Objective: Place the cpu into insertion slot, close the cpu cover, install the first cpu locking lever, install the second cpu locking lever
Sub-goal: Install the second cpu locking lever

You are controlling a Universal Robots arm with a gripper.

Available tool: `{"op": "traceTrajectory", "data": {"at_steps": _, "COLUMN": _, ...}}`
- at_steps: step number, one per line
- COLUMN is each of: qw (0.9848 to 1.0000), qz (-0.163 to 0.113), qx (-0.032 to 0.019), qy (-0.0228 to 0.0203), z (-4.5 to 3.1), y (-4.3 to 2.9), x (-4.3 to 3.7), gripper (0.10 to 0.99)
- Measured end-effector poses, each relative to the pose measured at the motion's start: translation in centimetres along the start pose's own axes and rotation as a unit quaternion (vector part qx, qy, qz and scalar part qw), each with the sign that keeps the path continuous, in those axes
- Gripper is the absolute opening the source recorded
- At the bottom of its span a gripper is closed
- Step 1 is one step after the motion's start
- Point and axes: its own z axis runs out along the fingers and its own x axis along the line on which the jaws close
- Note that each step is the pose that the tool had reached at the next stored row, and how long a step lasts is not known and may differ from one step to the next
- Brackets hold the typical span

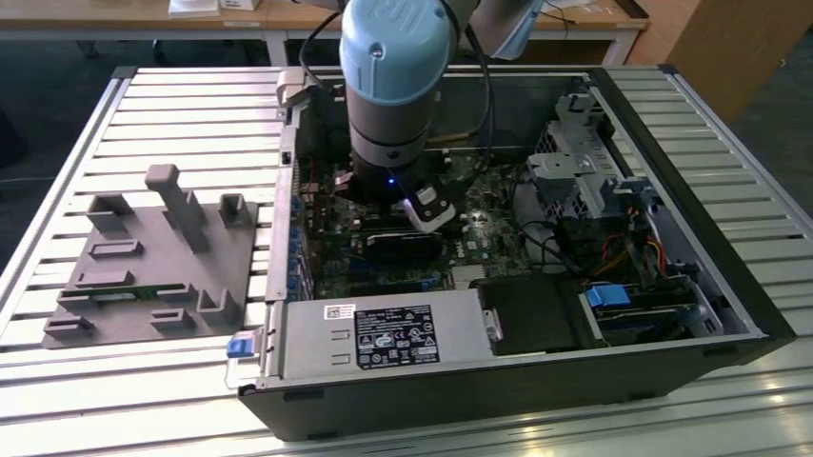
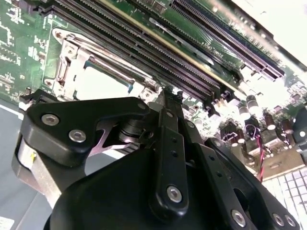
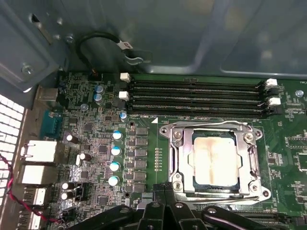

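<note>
The cpu point(image 3: 216, 160) lies flat in the insertion slot point(image 3: 194, 165), its silver-grey top showing through the window of the cpu cover point(image 3: 178, 158). The cover is down over the chip. Thin wire levers point(image 3: 206, 125) run along the cover's edges; I cannot tell whether they are latched. My gripper point(image 3: 165, 194) hovers just beside the socket's edge with its black fingers together and nothing between them. In the second wrist view the gripper point(image 2: 169, 96) is close to the cover point(image 2: 67, 67) and the bright cpu point(image 2: 100, 86). The arm point(image 1: 387, 86) reaches down into the open computer case.
Long black memory slots point(image 3: 196, 98) lie beside the socket, capacitors point(image 3: 115, 158) on its other side. The case wall point(image 3: 192, 33) and a black cable loop point(image 3: 96, 40) stand behind. A grey fixture point(image 1: 152, 257) sits on the slatted table, exterior view's left; a power supply point(image 1: 381, 338) is in front.
</note>
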Motion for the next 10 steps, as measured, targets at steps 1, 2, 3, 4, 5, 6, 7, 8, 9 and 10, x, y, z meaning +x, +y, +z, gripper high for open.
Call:
{"op": "traceTrajectory", "data": {"at_steps": 1, "qw": 1.0000, "qz": 0.000, "qx": 0.0001, "qy": 0.0000, "z": -0.14, "y": 0.04, "x": 0.00, "gripper": 0.106}}
{"op": "traceTrajectory", "data": {"at_steps": 2, "qw": 1.0000, "qz": 0.000, "qx": 0.0001, "qy": 0.0000, "z": -0.29, "y": 0.09, "x": -0.01, "gripper": 0.106}}
{"op": "traceTrajectory", "data": {"at_steps": 3, "qw": 1.0000, "qz": 0.000, "qx": 0.0001, "qy": 0.0000, "z": -0.42, "y": 0.13, "x": -0.01, "gripper": 0.106}}
{"op": "traceTrajectory", "data": {"at_steps": 4, "qw": 1.0000, "qz": 0.000, "qx": 0.0000, "qy": 0.0000, "z": -0.45, "y": 0.15, "x": -0.01, "gripper": 0.106}}
{"op": "traceTrajectory", "data": {"at_steps": 5, "qw": 1.0000, "qz": 0.000, "qx": -0.0001, "qy": -0.0001, "z": -0.46, "y": 0.16, "x": -0.01, "gripper": 0.106}}
{"op": "traceTrajectory", "data": {"at_steps": 6, "qw": 1.0000, "qz": 0.000, "qx": -0.0001, "qy": -0.0001, "z": -0.47, "y": 0.16, "x": -0.01, "gripper": 0.106}}
{"op": "traceTrajectory", "data": {"at_steps": 7, "qw": 1.0000, "qz": 0.000, "qx": -0.0001, "qy": 0.0000, "z": -0.48, "y": 0.16, "x": -0.01, "gripper": 0.106}}
{"op": "traceTrajectory", "data": {"at_steps": 8, "qw": 1.0000, "qz": 0.000, "qx": 0.0000, "qy": 0.0000, "z": -0.49, "y": 0.16, "x": -0.01, "gripper": 0.106}}
{"op": "traceTrajectory", "data": {"at_steps": 9, "qw": 1.0000, "qz": 0.000, "qx": 0.0000, "qy": 0.0000, "z": -0.49, "y": 0.16, "x": -0.01, "gripper": 0.106}}
{"op": "traceTrajectory", "data": {"at_steps": 10, "qw": 1.0000, "qz": 0.000, "qx": 0.0001, "qy": 0.0000, "z": -0.49, "y": 0.16, "x": -0.01, "gripper": 0.106}}
